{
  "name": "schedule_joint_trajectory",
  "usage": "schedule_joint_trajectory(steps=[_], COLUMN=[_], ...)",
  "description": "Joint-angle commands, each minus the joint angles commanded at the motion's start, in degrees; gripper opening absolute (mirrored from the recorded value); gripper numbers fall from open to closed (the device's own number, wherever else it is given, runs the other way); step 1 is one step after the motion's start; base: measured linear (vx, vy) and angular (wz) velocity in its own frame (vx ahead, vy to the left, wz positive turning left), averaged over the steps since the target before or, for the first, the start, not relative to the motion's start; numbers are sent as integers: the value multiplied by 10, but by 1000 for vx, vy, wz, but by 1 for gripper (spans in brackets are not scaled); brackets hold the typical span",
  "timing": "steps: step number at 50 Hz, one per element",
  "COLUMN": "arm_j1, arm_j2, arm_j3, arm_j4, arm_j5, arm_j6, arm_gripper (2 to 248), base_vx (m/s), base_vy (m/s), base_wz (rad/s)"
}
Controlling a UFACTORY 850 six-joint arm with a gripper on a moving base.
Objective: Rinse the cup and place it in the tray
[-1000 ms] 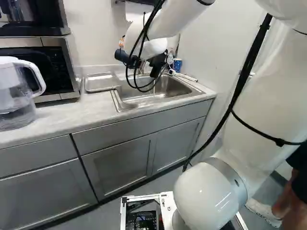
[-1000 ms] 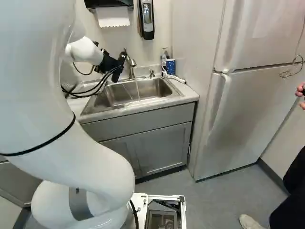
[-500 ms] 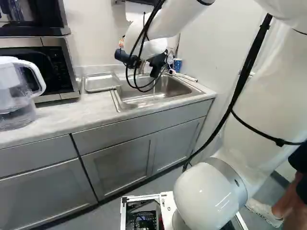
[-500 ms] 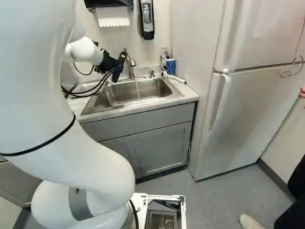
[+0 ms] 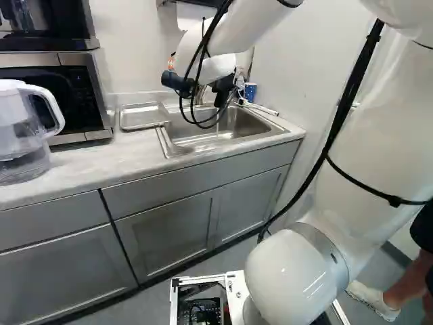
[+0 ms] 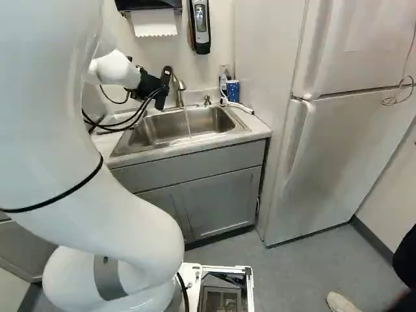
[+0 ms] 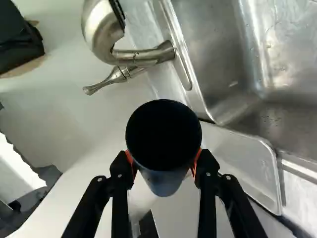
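In a kitchen corner, a tall pale refrigerator (image 6: 351,143) stands at the right of the right base view. Near it runs a light-topped table (image 5: 88,166) with gray cabinets (image 5: 169,233) below. A large white robot arm (image 5: 379,135) reaches over toward the back of the table, black cables looping under its wrist.

On the table, at the left of the left base view, sits a microwave (image 5: 95,88) with a black appliance (image 5: 40,27) on top. A stainless steel sink (image 6: 188,127) is set into the table. Just beside the microwave stands a clear water pitcher (image 5: 24,159) with a white handle. A shallow metal tray (image 5: 142,118) lies flat between the microwave and the sink. At the back of the sink rises a curved metal faucet (image 6: 179,90); a thin stream of water (image 6: 188,120) falls from it into the basin. A blue patterned cup (image 6: 233,91) stands at the sink's far back corner.

The arm's black fingers (image 6: 166,79) are near the faucet. In the wrist view, their orange pads pinch a dark, tapered cup (image 7: 166,181) from two sides. Its round mouth faces the camera, and it is held up near the faucet, apart from the tray.
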Motion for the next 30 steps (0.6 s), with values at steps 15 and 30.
schedule_joint_trajectory(steps=[15, 30], arm_j1=[0, 0], arm_j2=[0, 0], arm_j3=[0, 0], arm_j4=[0, 0], arm_j5=[0, 0], arm_j6=[-90, -180], arm_gripper=[124, 124], base_vx=[0, 0], base_vy=[0, 0], base_wz=[0, 0])
